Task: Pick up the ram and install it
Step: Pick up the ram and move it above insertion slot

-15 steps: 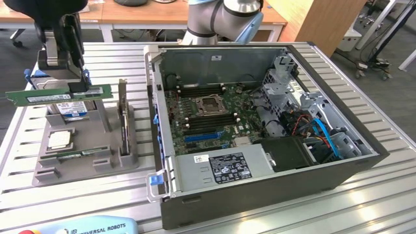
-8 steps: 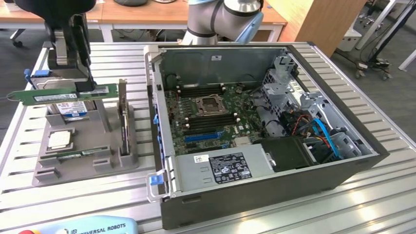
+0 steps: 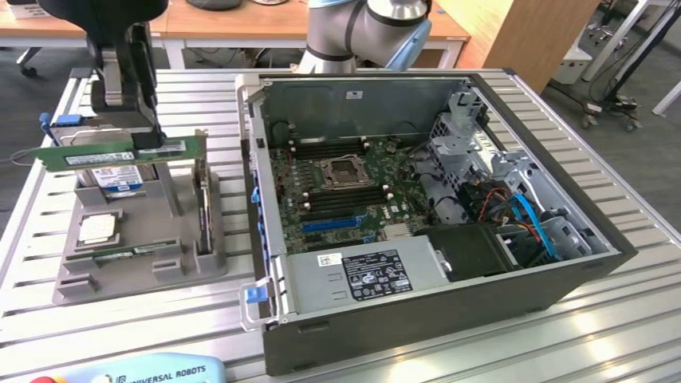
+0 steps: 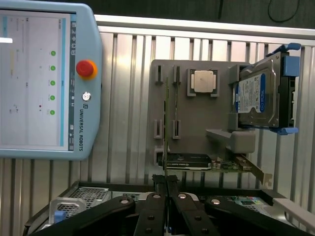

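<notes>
Because the gripper (image 3: 151,147) clamps the ram (image 3: 91,157) by its broad faces and off its middle, holding it level above the gray holder (image 3: 75,281) in front of the hard drive (image 3: 117,180), the stick may pivot in the jaws and reach the motherboard's memory slots (image 3: 319,147) askew.
</notes>
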`<action>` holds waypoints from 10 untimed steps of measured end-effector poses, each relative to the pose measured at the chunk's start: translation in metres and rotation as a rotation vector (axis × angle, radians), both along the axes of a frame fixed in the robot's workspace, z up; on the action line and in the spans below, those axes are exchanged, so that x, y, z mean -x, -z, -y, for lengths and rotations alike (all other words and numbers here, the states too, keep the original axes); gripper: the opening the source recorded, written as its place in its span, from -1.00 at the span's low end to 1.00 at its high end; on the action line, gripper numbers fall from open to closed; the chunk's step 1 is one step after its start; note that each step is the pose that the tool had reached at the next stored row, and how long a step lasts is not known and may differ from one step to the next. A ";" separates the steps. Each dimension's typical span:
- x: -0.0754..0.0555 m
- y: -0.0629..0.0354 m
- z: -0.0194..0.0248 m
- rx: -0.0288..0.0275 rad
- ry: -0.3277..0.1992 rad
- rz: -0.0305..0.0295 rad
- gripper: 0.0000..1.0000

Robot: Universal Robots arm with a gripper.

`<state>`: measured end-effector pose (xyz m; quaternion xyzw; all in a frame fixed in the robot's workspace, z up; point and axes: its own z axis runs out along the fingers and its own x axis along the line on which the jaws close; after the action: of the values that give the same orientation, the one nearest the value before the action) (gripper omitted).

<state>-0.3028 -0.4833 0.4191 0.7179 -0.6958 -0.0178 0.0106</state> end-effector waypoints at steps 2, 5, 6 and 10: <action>-0.002 0.0000 -0.0002 0.0000 0.000 0.0000 -0.77; -0.004 0.0000 -0.0004 -0.0001 0.000 0.0000 -0.77; -0.005 0.0000 -0.0005 0.0000 0.000 0.0000 -0.77; -0.009 0.0000 -0.0008 0.0000 0.000 0.0000 -0.77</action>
<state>-0.2933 -0.4825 0.4191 0.7180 -0.6958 -0.0178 0.0106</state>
